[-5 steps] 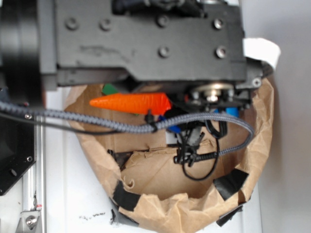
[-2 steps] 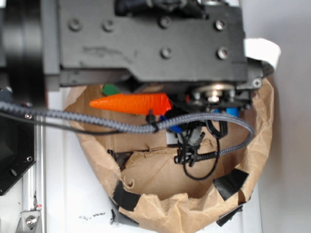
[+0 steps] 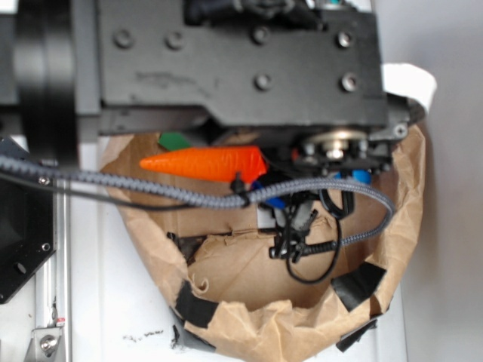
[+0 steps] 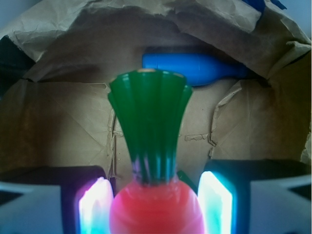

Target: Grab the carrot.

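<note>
Exterior view shows the carrot (image 3: 205,163) lying level, point to the left, tucked right under the arm's black housing (image 3: 226,64) and above the floor of a crumpled brown paper enclosure (image 3: 264,302); it looks lifted clear of the paper, which fits a grasp already made, though the fingers themselves are hidden from this side. A braided cable (image 3: 151,188) crosses in front of the carrot, a corner of a flat green block (image 3: 172,140) peeks out above its tip, and patches of blue show behind the wiring. Wrist view explains the hold: the gripper (image 4: 156,204) has one lit finger pad (image 4: 95,207) on each side of the orange body, seemingly pressed against it, so the jaws appear closed on the carrot just below its ridged green stem (image 4: 150,122). Behind, a blue bottle (image 4: 195,68) lies on its side against the paper wall, well apart from the carrot.
</note>
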